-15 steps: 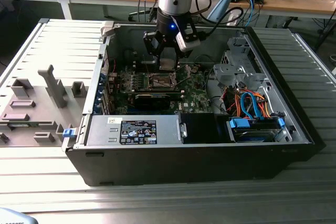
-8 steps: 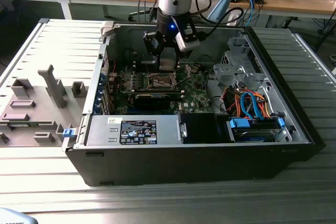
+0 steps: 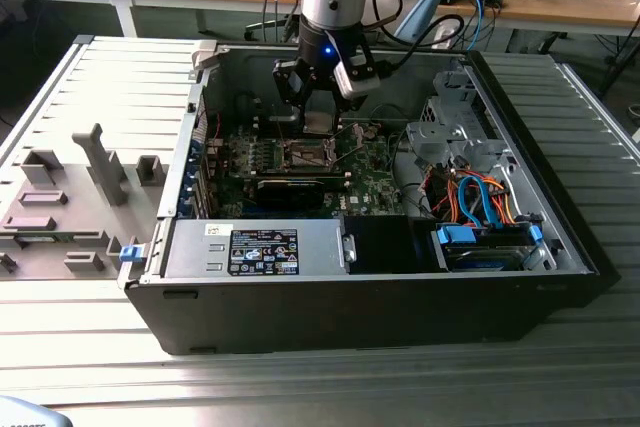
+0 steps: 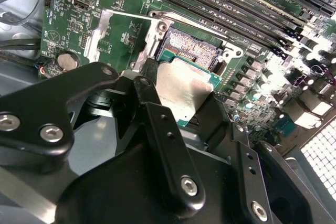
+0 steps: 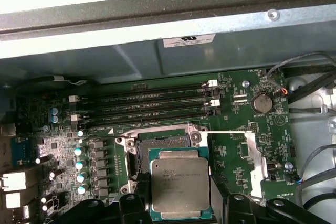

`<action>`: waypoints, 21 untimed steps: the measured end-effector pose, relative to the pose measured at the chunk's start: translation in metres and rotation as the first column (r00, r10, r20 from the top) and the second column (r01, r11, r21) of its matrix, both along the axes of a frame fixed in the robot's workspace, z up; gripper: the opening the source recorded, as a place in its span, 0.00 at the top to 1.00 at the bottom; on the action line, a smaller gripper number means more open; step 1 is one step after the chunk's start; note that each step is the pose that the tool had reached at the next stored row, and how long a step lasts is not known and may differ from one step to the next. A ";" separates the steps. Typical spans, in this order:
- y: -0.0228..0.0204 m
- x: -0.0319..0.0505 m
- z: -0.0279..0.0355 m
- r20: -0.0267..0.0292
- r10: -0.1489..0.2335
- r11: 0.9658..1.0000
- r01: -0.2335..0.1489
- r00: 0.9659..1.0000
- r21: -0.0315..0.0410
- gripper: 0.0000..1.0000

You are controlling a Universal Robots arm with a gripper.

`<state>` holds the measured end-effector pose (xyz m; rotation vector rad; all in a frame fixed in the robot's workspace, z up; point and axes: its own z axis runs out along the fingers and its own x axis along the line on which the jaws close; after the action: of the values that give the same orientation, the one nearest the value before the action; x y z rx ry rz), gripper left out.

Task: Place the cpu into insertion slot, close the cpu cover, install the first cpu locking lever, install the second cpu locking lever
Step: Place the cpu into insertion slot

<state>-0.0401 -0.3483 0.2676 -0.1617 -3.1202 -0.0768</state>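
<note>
My gripper [image 3: 319, 115] is inside the open computer case, shut on the cpu [image 3: 318, 123], a flat square chip with a dull silver top. In both wrist views the cpu [image 4: 184, 88] [image 5: 179, 182] hangs between the black fingers [image 4: 151, 94], just above the green board and partly over the insertion slot [image 5: 161, 142]. Part of the slot's pin field [image 4: 190, 45] lies uncovered beyond the chip's edge. The cpu cover [image 5: 256, 153] [image 4: 101, 34], a thin silver frame, stands swung open beside the slot.
Long memory slots [image 5: 152, 106] run along one side of the slot, and a coin battery [image 5: 261, 103] lies beyond the cover. A silver labelled box [image 3: 265, 250], a dark card [image 3: 290, 187] and a drive cage with cables [image 3: 480, 207] crowd the case. A grey fixture plate [image 3: 80, 197] lies outside.
</note>
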 end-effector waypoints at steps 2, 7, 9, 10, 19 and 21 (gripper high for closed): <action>0.0000 0.0000 0.0000 0.000 -0.003 1.000 0.003 1.000 0.000 0.45; 0.0000 0.0000 -0.0001 0.000 -0.008 1.000 0.008 1.000 0.000 0.45; 0.0000 0.0000 -0.0002 0.000 -0.010 1.000 0.010 1.000 0.000 0.45; 0.0000 0.0000 -0.0002 0.000 -0.011 1.000 0.011 1.000 0.000 0.45; 0.0000 0.0000 -0.0003 0.000 -0.020 1.000 0.020 1.000 0.000 0.45; 0.0000 0.0000 -0.0004 0.000 -0.022 1.000 0.022 1.000 0.000 0.45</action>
<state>-0.0401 -0.3483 0.2672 -0.1954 -3.1188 -0.0772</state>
